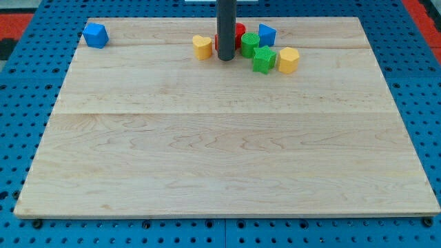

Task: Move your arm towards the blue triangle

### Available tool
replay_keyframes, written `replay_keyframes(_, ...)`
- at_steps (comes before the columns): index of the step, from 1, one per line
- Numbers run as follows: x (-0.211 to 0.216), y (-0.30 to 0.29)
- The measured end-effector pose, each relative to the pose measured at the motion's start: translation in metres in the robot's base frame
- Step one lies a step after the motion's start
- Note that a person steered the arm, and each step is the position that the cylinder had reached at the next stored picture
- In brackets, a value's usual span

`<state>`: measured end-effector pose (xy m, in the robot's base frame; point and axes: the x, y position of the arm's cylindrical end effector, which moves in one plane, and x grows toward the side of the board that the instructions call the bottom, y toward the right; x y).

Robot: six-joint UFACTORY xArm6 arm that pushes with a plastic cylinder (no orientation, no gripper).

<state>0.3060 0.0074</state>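
Observation:
My tip (226,59) rests on the board near the view's top, in the middle of a cluster of blocks. A blue block (267,34) that looks triangular sits to the tip's upper right, apart from it. A red block (238,34) is partly hidden behind the rod. A yellow block (202,47) lies just left of the tip. A green block (249,43) lies just to the tip's right, between the tip and the blue triangle.
A green star-like block (263,60) and a yellow hexagon-like block (288,60) lie right of the tip. A blue cube-like block (96,34) sits alone at the top left corner of the wooden board (220,158).

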Motion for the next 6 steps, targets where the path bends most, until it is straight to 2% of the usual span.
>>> replay_keyframes(1, 0.013, -0.015)
replay_keyframes(2, 0.082, -0.063)
replay_keyframes(3, 0.102, -0.021)
replay_keyframes(4, 0.101, 0.059)
replay_keyframes(5, 0.055, 0.163)
replay_keyframes(6, -0.017, 0.191)
